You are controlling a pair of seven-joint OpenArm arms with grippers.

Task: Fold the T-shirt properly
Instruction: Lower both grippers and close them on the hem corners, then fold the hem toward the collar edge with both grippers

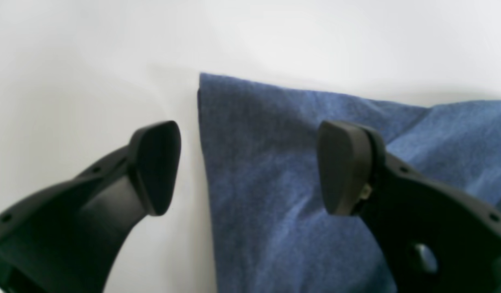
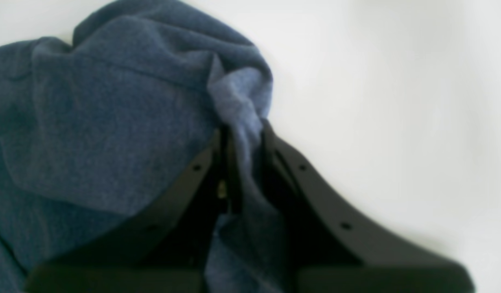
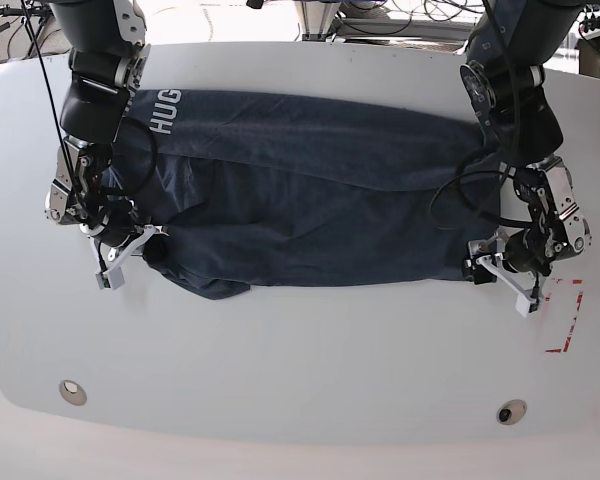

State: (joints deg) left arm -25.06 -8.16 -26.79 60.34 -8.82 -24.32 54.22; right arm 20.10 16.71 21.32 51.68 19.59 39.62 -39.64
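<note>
One gripper (image 2: pixel 242 134) pinches T-shirt (image 3: pixel 310 190); other (image 1: pixel 250 167) gapes.

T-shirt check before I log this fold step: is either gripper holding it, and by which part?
The right gripper is shut on a bunched edge of the T-shirt. The left gripper is open over a flat corner, holding nothing.

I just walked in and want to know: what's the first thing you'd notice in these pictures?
A big dark blue T-shirt lies spread across the middle of the white table, with white letters at its far left corner in the base view. The right gripper pinches a bunched bit of its cloth, while the left gripper hangs open over a flat, neat corner.
</note>
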